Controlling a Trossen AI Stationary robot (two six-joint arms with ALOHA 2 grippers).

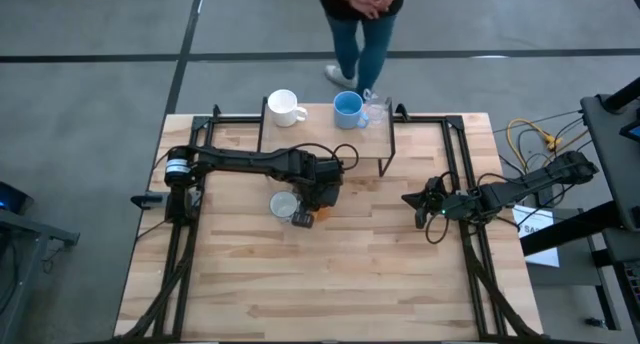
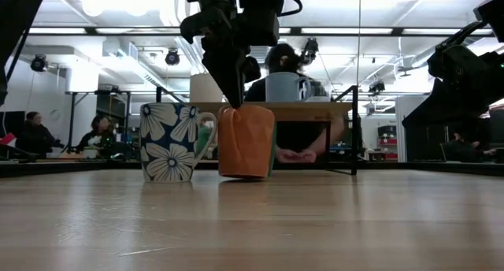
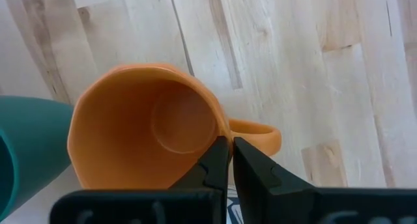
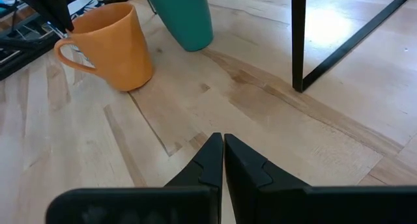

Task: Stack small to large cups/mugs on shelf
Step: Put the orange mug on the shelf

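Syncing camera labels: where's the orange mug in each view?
High view: orange mug mostly hidden under the left tool, mid-table; only an orange bit shows.
Low view: centre, beside the flower-patterned mug, left tool pinching its rim from above.
Left wrist view: fills the left-centre, seen from above, rim between the tool fingers.
Right wrist view: upper left.
Shared landmark: the dark green cup beside it.
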